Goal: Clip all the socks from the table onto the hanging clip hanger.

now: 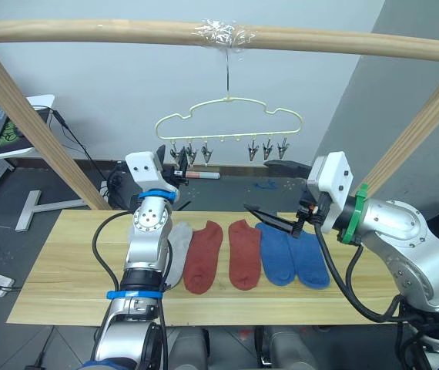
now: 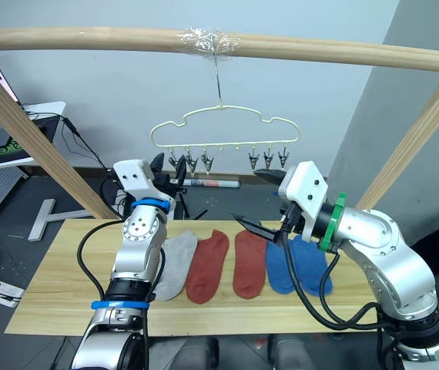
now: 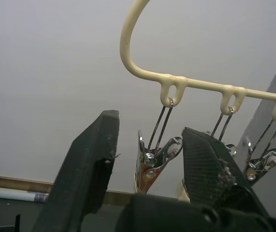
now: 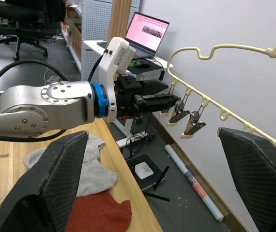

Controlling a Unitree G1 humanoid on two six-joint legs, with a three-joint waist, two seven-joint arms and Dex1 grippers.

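A grey wall filled the background, with a pale wooden pole (image 1: 219,37) across the top of the frame and the light wood surface (image 1: 58,262) in the lower half. At upper centre the clip hanger (image 1: 227,122) hung by its hook from that pole, its clips (image 1: 189,153) bare, so no sock was hung yet.

On the surface, going left to right across the middle of the frame, lay the socks: grey (image 2: 175,262), partly behind the left arm, then two red (image 1: 204,254), then two blue (image 1: 295,258), side by side and flat. They looked light, limp and not slippery, likely to sag and fold when lifted; a pinch at the open cuff edge would probably leave enough fabric free to feed into a clip. The clips themselves looked stiff and sprung and would swing on the wire.

The left gripper (image 3: 147,159) was raised at left of centre, its jaws half open, closing and standing either side of the leftmost clip, empty, and I could not tell whether they touched it. The right gripper (image 1: 269,218), at right of centre above the blue socks, had its jaws spread wide and held nothing.
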